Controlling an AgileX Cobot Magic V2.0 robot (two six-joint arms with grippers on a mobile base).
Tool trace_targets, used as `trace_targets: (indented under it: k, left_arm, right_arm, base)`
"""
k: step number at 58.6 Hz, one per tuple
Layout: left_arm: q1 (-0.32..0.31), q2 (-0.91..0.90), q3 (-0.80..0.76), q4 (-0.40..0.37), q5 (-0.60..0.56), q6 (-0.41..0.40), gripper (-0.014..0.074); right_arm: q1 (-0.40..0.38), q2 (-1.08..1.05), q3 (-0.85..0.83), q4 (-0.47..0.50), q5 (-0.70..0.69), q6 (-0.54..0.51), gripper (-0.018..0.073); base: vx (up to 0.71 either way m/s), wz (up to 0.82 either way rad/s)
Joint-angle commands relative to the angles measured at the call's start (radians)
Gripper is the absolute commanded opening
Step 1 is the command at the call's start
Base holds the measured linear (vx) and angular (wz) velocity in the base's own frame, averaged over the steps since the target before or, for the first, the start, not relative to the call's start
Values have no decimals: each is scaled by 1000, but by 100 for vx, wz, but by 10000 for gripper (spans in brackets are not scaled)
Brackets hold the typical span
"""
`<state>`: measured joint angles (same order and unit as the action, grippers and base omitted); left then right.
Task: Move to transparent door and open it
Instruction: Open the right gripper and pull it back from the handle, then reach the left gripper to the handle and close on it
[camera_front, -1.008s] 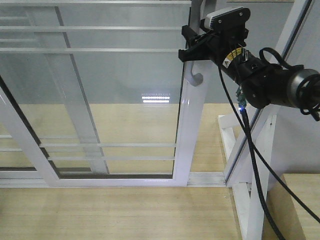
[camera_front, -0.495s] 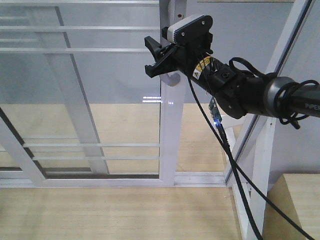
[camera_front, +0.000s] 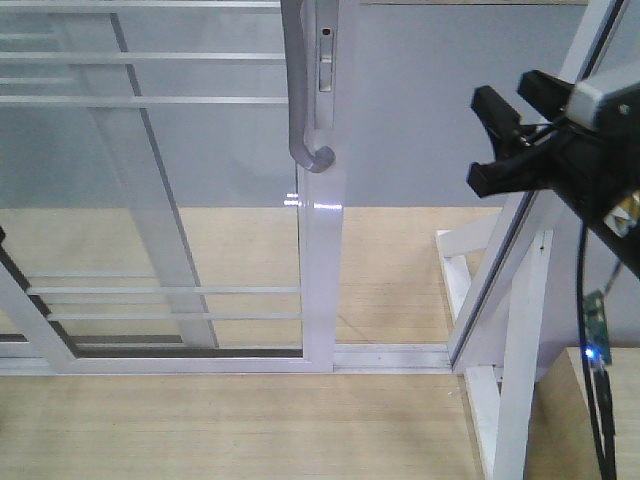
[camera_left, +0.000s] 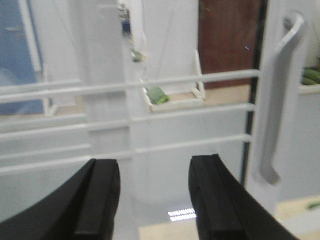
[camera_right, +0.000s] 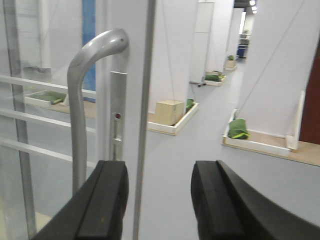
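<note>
Compared with one second ago, the transparent door (camera_front: 230, 190) stands further to the left along its floor rail (camera_front: 400, 356), and the right gripper (camera_front: 487, 140) is no longer at the grey pull handle (camera_front: 305, 100). It now hangs in the air to the right of the handle, well apart from it, with nothing between its fingers (camera_front: 492, 100). The gap between the door's handle side and the slanted white post (camera_front: 520, 300) on the right is wider than before, and the grey floor of the next room shows through it.

The door is at the left and middle of the front view. Its thin horizontal bars (camera_front: 150, 100) cross the glass, and a second barred panel (camera_front: 150, 250) is seen behind the glass. The curved handle hangs on the right stile, next to a narrow lock plate (camera_front: 325, 60). In front of the rail lies the wooden floor (camera_front: 250, 420).

From the right wrist camera, the right gripper (camera_right: 160, 200) has its two black fingers (camera_right: 107, 200) spread wide and empty. The handle (camera_right: 80, 100) stands upright just above the left finger; I cannot tell if they touch.

From the left wrist camera, the left gripper (camera_left: 152, 195) also has its fingers (camera_left: 100, 195) spread and holding nothing. It faces the barred glass, with the handle (camera_left: 275, 100) to the right.
</note>
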<state>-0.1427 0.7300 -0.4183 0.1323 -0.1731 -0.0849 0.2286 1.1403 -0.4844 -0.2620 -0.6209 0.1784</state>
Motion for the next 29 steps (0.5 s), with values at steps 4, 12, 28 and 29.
trace_targets:
  k: [4, 12, 28, 29]
  left_arm:
    - [-107, 100, -31, 3, -120, -10, 450]
    - [-199, 252, -31, 58, -294, -9, 451]
    - [-237, 616, -127, 66, -585, -10, 477]
    - [-238, 630, -142, 67, -592, -10, 482]
  right_arm:
    - [-11, -223, 55, 9, 124, -36, 374]
    - [-11, -347, 65, 9, 309, -62, 374]
    - [-11, -388, 65, 8, 347, -92, 374]
    - [-11, -388, 65, 8, 347, -92, 374]
  base:
    - [0, 0]
    - [0, 0]
    - [0, 0]
    - [0, 0]
